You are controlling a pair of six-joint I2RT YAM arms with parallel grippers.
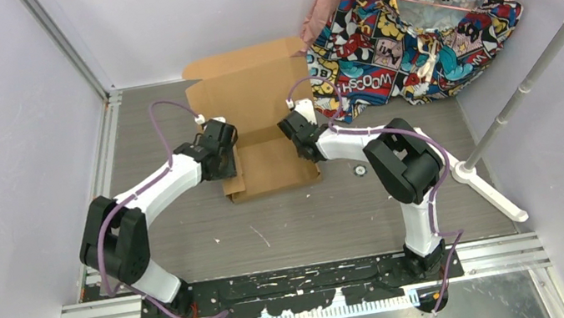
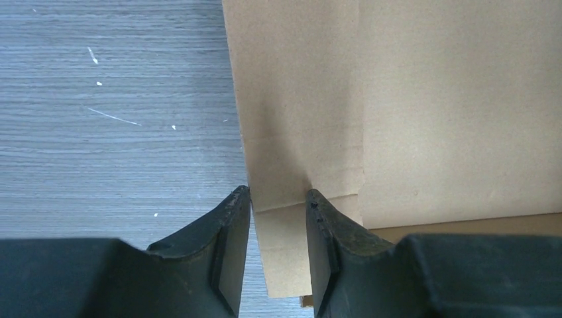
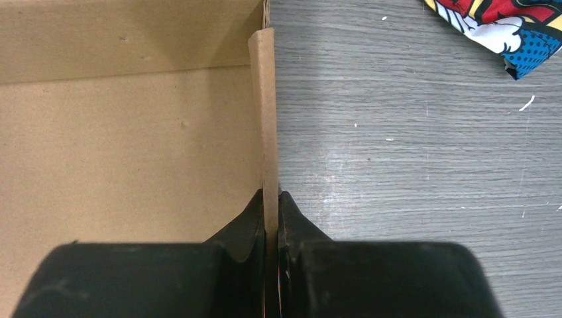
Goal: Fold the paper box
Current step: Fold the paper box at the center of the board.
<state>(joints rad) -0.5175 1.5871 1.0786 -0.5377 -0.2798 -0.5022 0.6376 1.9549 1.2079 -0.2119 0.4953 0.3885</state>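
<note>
While the paper box is sitting mid-table in the top view, just left of the comic-print cloth, it is showing itself only partly formed. Its base is lying flat on the grey table, and its big lid panel is standing upright at the back. The left gripper is working at the box's left edge and the right gripper at its right edge.

In the left wrist view, the left gripper is standing half-closed around the left side flap. Both fingertips are still apart, so it is not yet grasping that flap. The flap is leaning rather than standing square, with bare table beside it.

In the right wrist view, the right gripper is clenching tight on the thin right side wall. It is holding that wall upright at the edge of the box floor, with a back panel rising beyond.

Judging from this, the fold is sitting somewhere near the middle. The right wall is up and the left one is getting there. Locking both sides, raising the front and closing the lid are all remaining, as far as these views are showing.
</note>
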